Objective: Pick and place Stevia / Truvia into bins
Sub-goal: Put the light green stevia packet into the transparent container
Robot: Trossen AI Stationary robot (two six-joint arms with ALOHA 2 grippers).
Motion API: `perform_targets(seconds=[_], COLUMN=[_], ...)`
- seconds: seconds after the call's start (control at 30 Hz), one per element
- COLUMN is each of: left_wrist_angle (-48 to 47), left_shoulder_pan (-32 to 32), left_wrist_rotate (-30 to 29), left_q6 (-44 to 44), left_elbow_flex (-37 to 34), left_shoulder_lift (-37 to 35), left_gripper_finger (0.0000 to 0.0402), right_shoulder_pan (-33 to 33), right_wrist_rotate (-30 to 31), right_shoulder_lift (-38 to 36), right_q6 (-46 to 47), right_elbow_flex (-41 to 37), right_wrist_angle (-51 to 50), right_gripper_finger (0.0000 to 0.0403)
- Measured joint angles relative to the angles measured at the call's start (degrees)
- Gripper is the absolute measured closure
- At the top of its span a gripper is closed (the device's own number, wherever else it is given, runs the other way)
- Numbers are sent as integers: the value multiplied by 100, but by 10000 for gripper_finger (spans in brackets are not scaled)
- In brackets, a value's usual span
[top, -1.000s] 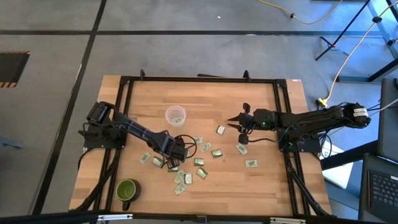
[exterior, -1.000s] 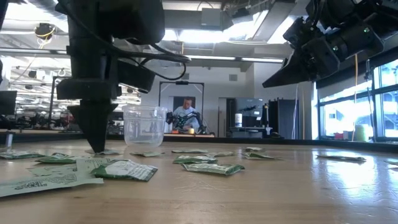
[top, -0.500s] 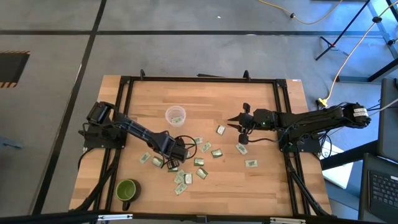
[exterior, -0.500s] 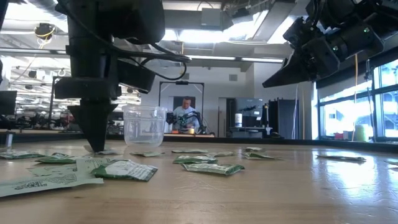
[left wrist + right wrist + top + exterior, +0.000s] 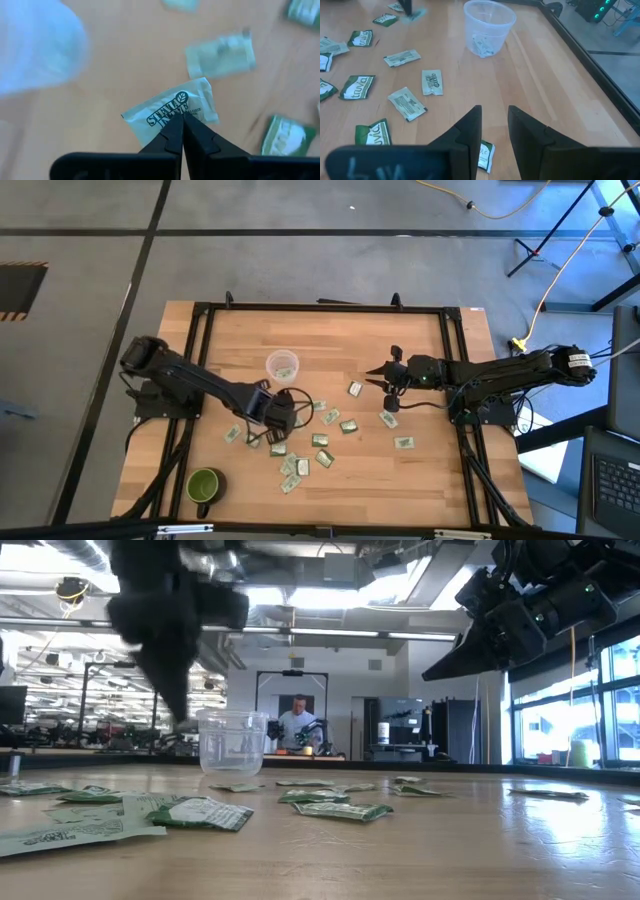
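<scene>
The left end effector point(image 5: 183, 131) pinches 1 Stevia sachet point(image 5: 172, 109) by its edge, lifted off the desk point(image 5: 420, 470) so it can travel to the clear cup point(image 5: 283, 366) nearby. Both wrist views show that grip. The right end effector point(image 5: 494, 131) hovers part open, empty; its view shows sachets already inside the cup.

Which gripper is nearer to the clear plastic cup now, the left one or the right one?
Left. The left gripper, holding a sachet, is just below the cup in the high view; the right gripper waits farther off beside it.
</scene>
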Motion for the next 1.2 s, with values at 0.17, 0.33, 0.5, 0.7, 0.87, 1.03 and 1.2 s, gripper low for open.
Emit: perform_targets(seconds=[0.17, 0.33, 0.5, 0.7, 0.87, 1.03, 1.2], left_wrist_angle=[16, 80, 134, 361, 408, 414, 400], left_shoulder_pan=[136, 783, 1582, 2189, 2408, 2482, 2470], left_wrist_rotate=[-1380, -1639, -1174, -301, -273, 27, 300], left_q6=[382, 507, 867, 1344, 1351, 1351, 1351], left_elbow_flex=[0, 2, 1, -2, 0, 0, 0], left_shoulder_lift=[-574, -762, -648, -412, -264, -234, -234], left_gripper_finger=[397, 399, 397, 399, 396, 394, 391], right_shoulder_pan=[2, 1, 0, 2, 0, 2, 2], right_wrist_rotate=[0, 0, 0, 1, 0, 0, 0], right_shoulder_lift=[-2, -1, -2, -2, 0, -1, -2], right_q6=[-4, -4, -20, -21, -22, -22, -22], right_elbow_flex=[0, 0, 0, 0, 0, 0, 0], right_wrist_angle=[3, 38, 47, 57, 58, 58, 58], right_gripper_finger=[304, 304, 304, 304, 304, 304, 304])
